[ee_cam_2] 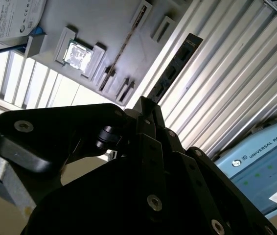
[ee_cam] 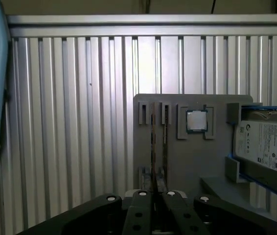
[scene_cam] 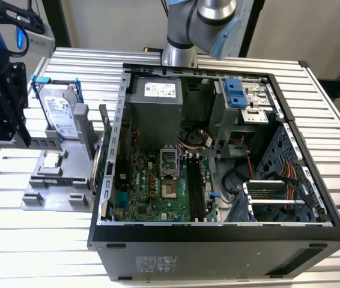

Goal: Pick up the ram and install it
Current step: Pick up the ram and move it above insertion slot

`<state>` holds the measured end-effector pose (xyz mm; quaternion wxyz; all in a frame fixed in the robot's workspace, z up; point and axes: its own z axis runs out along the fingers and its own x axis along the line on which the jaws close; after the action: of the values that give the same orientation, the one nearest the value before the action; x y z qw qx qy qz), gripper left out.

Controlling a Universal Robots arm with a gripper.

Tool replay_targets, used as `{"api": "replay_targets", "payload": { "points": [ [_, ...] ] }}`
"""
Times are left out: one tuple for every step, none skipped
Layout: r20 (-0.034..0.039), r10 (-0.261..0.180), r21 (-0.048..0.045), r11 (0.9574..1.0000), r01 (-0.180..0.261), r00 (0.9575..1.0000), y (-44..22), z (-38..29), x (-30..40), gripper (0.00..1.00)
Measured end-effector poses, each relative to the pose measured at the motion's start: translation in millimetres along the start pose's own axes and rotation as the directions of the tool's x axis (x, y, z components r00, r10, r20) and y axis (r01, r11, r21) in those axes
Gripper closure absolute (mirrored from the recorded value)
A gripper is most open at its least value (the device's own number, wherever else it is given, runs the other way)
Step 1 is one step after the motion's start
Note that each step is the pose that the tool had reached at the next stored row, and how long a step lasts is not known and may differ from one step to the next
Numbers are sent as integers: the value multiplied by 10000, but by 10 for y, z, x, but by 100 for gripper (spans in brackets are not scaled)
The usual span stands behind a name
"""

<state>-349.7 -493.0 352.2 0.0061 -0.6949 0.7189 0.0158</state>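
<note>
The ram (ee_cam_2: pixel 174 66) is clamped by one end between the closed fingers of the gripper (ee_cam_2: pixel 146 104), and its length juts out past them. In the first wrist view it appears edge-on before the grey tray (ee_cam: pixel 187 161), near the tray's slots. The open computer case (scene_cam: pixel 218 252) stands just beside the tray on the worktop (scene_cam: pixel 32 240).

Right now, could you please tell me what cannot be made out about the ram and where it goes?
The ram: its near end is hidden inside the shut gripper, second wrist view.
The motherboard memory slots: too small in the exterior view to tell whether they are free.
The hard drive: cut off by the picture's edge, first wrist view.
</note>
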Motion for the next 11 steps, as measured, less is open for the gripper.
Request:
{"api": "replay_targets", "payload": {
  "points": [
    [-1,0,-1,10000,0,10000,0,-6,0,100],
    [0,0,0,10000,0,10000,0,-11,0,100],
    [-1,0,-1,10000,0,10000,0,-16,-1,100],
    [0,0,0,10000,0,10000,0,-20,-1,100],
    [-1,0,0,10000,0,10000,0,-26,-1,100],
    [0,0,0,10000,0,10000,0,-30,-1,100],
    [-2,0,-2,10000,0,10000,0,-36,-1,100],
    [-1,0,0,10000,0,10000,1,-40,-1,100],
    [0,0,0,10000,0,10000,0,-44,-1,100],
    [-1,0,-1,10000,0,10000,1,-48,-1,100],
    [0,0,0,10000,0,10000,1,-51,-2,100]
  ]
}}
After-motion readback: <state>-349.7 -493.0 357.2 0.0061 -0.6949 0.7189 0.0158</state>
